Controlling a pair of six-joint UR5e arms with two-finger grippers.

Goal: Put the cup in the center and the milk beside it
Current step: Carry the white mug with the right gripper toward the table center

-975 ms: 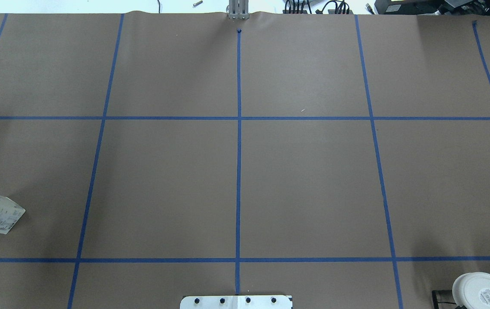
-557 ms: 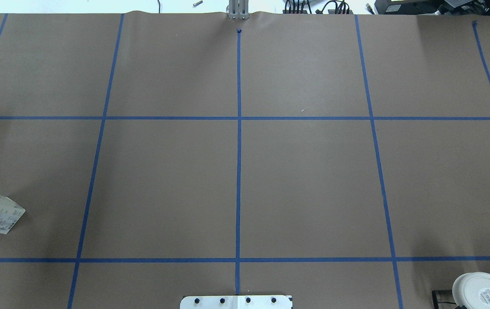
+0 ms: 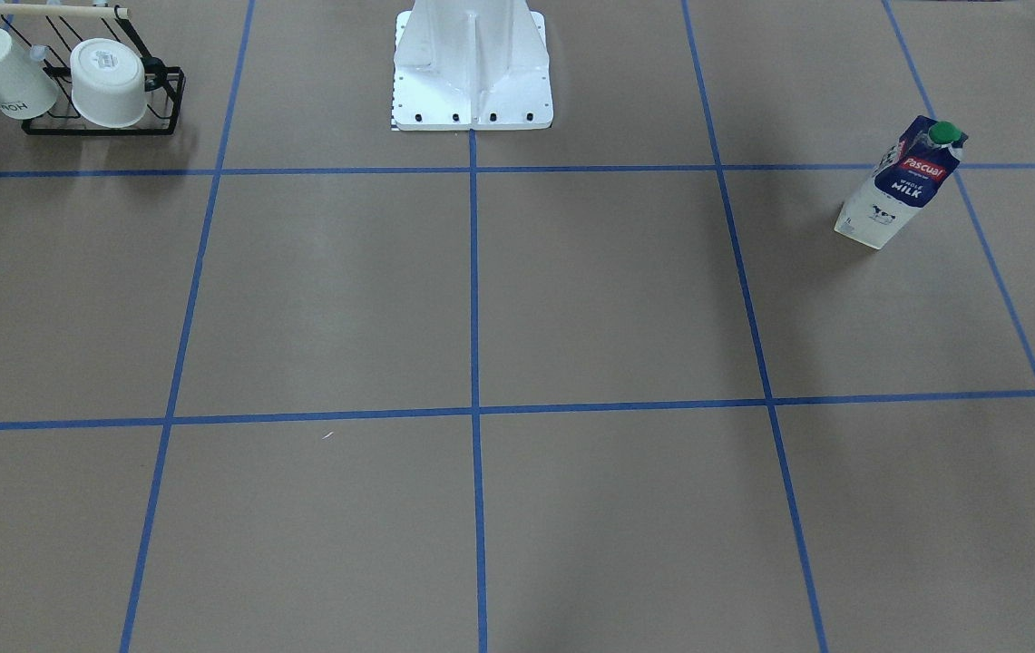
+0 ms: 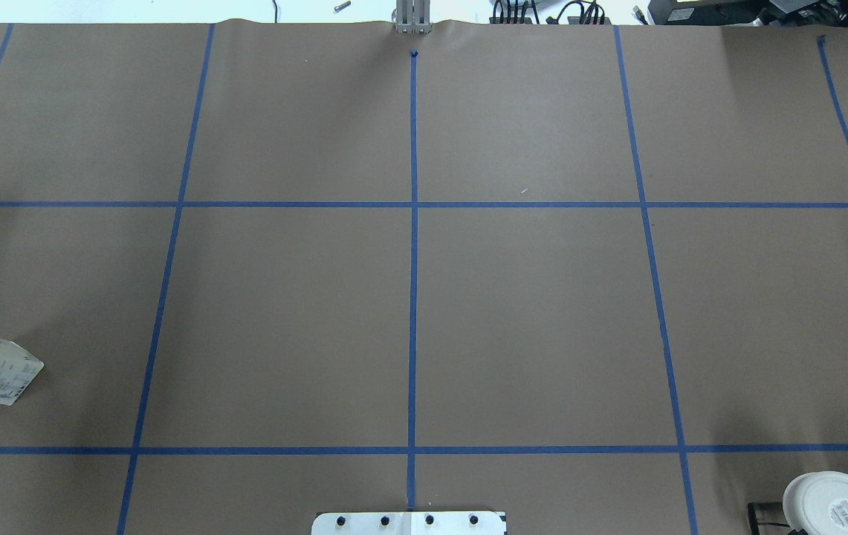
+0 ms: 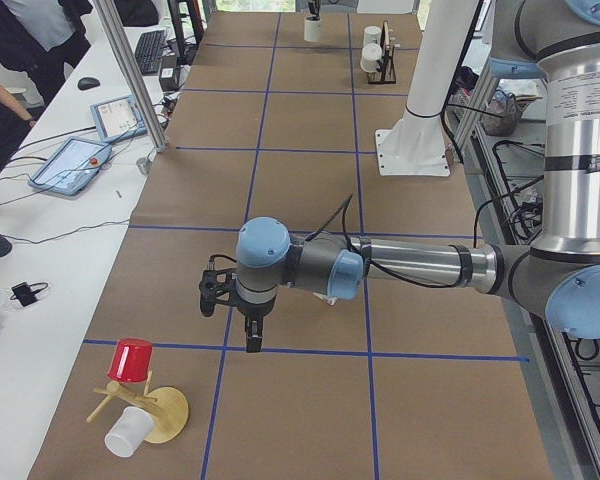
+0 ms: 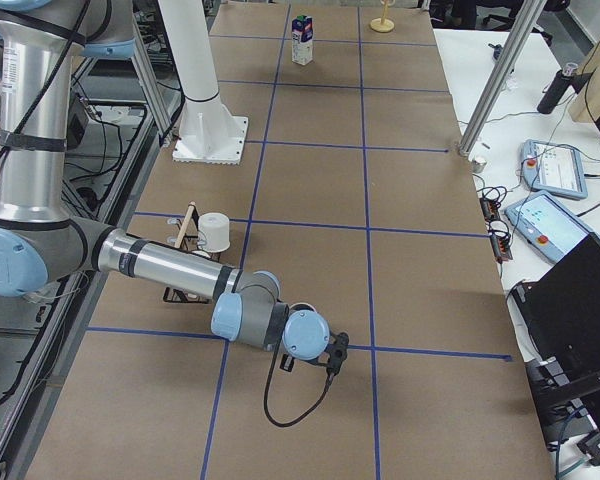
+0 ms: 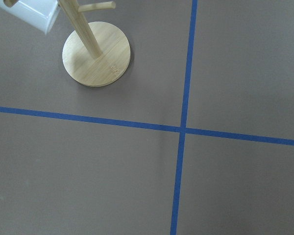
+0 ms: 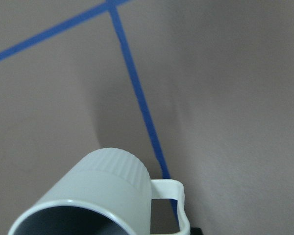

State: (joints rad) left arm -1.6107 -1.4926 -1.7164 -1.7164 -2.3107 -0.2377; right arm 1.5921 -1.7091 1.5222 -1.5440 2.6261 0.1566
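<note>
**Far from the robot base (image 3: 472, 82): cup slip, milk topple**

On the right arm's side of the base, cup (image 8: 103, 196) close under the wrist camera, tilted above the worktop (image 8: 225, 98). Right tool (image 6: 331, 362) partly closed, holding the cup; left tool (image 5: 251, 343) empty, cannot tell its opening. Milk (image 3: 903, 181) upright, well off on the base's left-arm side. Could slip from a shallow pinch; could tip if struck high.
</note>
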